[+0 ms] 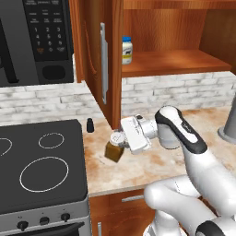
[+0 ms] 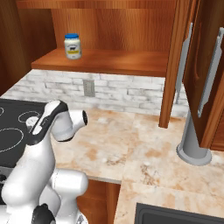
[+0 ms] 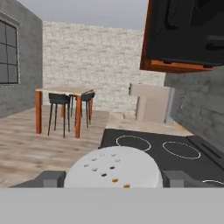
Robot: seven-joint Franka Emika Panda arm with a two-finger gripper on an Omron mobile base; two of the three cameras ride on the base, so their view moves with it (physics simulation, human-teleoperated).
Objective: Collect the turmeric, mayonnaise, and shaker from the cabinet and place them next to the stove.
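My gripper is shut on the turmeric, a brown jar with a pale perforated lid. The jar hangs tilted just above the counter, right of the stove. In the hand view the lid sits between my finger tips, with the stove's white burner rings beyond it. The small black shaker stands upright on the counter beside the stove's back right corner. The mayonnaise, white with a blue lid, stands on the shelf of the open cabinet.
The cabinet door with its long silver handle juts out above the counter just behind my hand. A black microwave hangs over the stove. A grey post stands on the counter at the right. A dark sink edge lies front right.
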